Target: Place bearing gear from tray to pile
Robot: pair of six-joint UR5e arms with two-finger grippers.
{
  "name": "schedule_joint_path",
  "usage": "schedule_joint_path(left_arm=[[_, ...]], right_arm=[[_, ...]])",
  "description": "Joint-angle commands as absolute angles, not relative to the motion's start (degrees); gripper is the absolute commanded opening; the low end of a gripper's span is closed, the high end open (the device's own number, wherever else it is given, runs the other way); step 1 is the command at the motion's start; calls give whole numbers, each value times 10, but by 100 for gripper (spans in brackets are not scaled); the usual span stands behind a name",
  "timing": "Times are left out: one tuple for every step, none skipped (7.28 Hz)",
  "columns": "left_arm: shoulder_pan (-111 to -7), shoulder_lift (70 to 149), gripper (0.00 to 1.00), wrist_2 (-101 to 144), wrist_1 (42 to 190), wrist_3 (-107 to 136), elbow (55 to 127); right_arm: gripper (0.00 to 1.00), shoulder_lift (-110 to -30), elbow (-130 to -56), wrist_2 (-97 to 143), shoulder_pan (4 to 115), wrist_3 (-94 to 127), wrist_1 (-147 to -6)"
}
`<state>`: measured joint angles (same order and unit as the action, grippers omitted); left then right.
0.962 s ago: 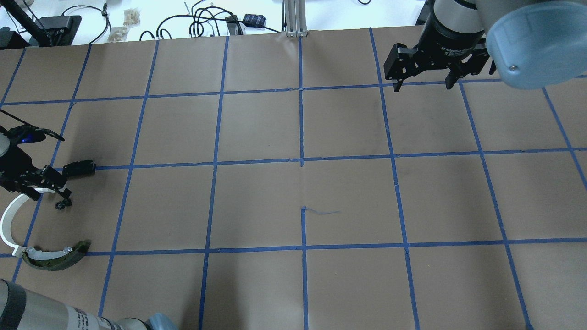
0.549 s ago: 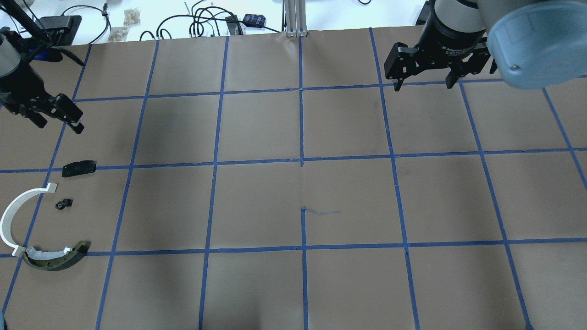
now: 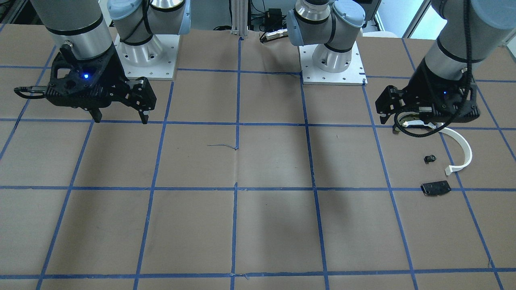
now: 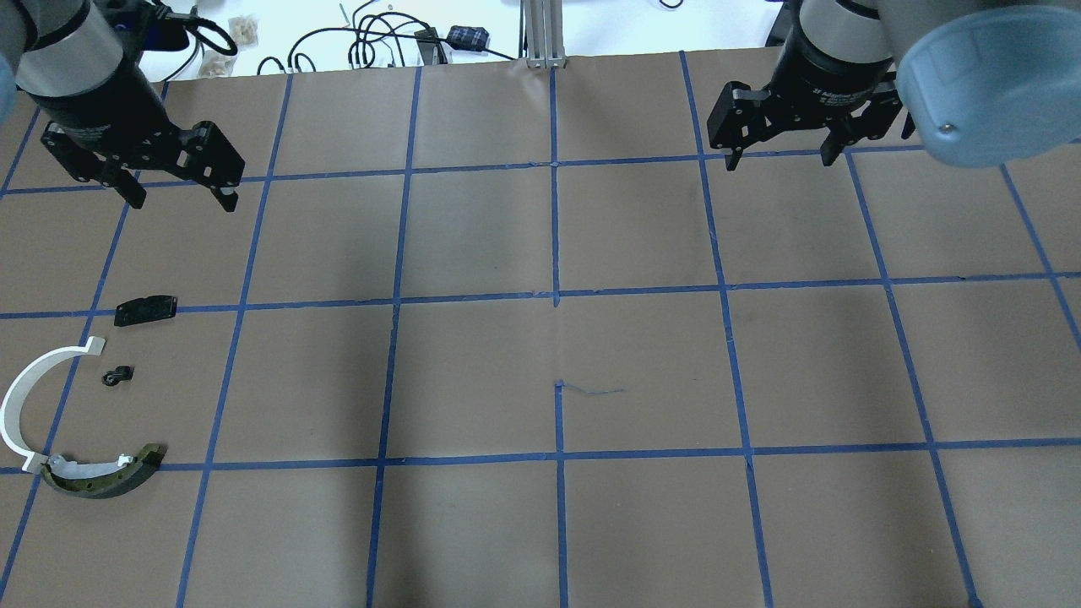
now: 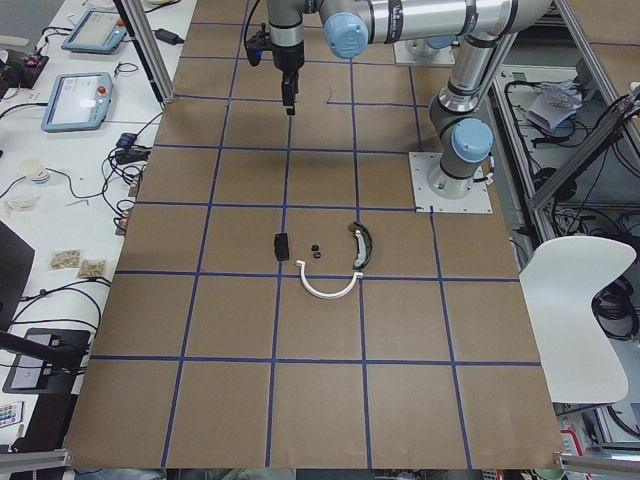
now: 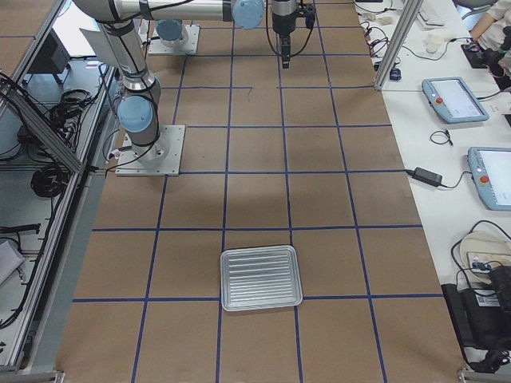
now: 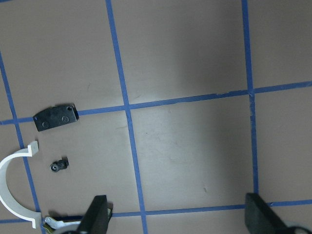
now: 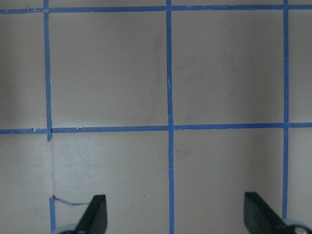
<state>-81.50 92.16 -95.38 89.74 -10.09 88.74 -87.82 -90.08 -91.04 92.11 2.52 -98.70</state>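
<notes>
The bearing gear (image 4: 116, 376), a tiny black roundish part, lies on the brown paper among the pile: a white half-ring strip (image 4: 19, 397), a dark curved piece (image 4: 105, 479) and a flat black plate (image 4: 145, 310). It also shows in the left wrist view (image 7: 58, 165) and the front view (image 3: 430, 158). My left gripper (image 4: 177, 192) is open and empty, raised well beyond the pile on the far side. My right gripper (image 4: 781, 156) is open and empty at the far right. The silver tray (image 6: 260, 277) shows only in the exterior right view and looks empty.
The table is covered in brown paper with a blue tape grid. Cables and small boxes (image 4: 380, 42) lie past the far edge. The arm bases (image 3: 330, 60) stand at the robot's side.
My left gripper, which was down at the pile beside the gear a second ago, has lifted and moved to the far side, empty. The gear stays on the paper. The right arm has not moved.
</notes>
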Motion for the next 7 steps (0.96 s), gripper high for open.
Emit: schedule_joint_path(left_arm=[[-872, 924, 100, -936, 892, -75, 894], [-881, 930, 100, -909, 888, -76, 895], [-881, 929, 100, -870, 873, -78, 896], [-880, 926, 100, -864, 872, -76, 899], [-872, 915, 100, -864, 876, -76, 908], [-870, 911, 100, -873, 880, -82, 912], [-869, 910, 100, -874, 880, -83, 913]], right_arm=[[100, -878, -901, -910, 921, 25, -987], [100, -878, -901, -910, 921, 25, -987], [100, -878, -901, -910, 921, 25, -987], [100, -878, -901, -910, 921, 25, -987], [100, -878, -901, -910, 921, 25, -987], [100, -879, -901, -910, 921, 25, -987], [100, -879, -901, -910, 921, 25, -987]])
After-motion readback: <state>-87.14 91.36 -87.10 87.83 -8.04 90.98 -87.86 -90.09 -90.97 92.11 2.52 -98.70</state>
